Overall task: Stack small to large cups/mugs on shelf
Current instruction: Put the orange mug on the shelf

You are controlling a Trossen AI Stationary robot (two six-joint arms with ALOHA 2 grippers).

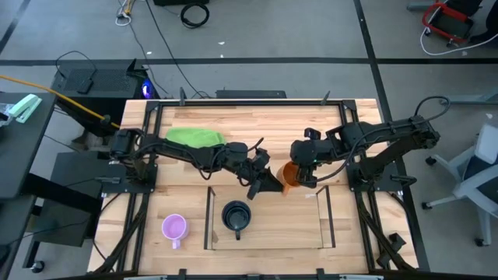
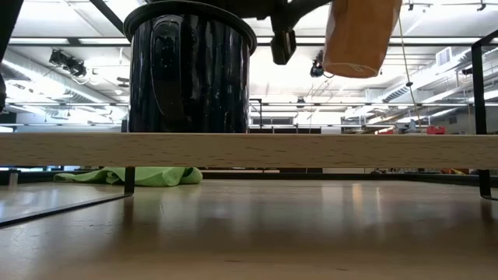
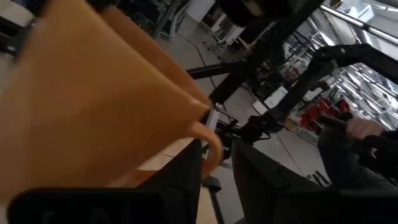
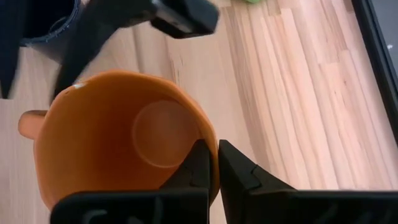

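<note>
The orange mug (image 1: 289, 177) hangs in the air, tilted, just beyond the shelf's far edge; it also shows in the low view (image 2: 359, 35). My right gripper (image 4: 213, 163) is shut on it. My left gripper (image 3: 217, 180) is open beside the mug, one finger on either side of the mug's handle (image 3: 212, 148); I cannot tell whether they touch it. The black mug (image 1: 236, 215) stands upright on the shelf's wooden floor (image 1: 288, 227). The light purple mug (image 1: 174, 228) stands on the table left of the shelf. My right gripper pinches the orange mug's rim (image 4: 210, 134) on the side away from the handle, one finger inside the mug and one outside. The mug is lifted clear of shelf and table and tilted, its bottom lower than its mouth (image 2: 354, 71).
A green cloth (image 1: 194, 138) lies on the table's far left part, behind the left arm. The shelf's open black metal side frames (image 1: 208, 218) stand left and right of its floor. Bare shelf floor lies right of the black mug.
</note>
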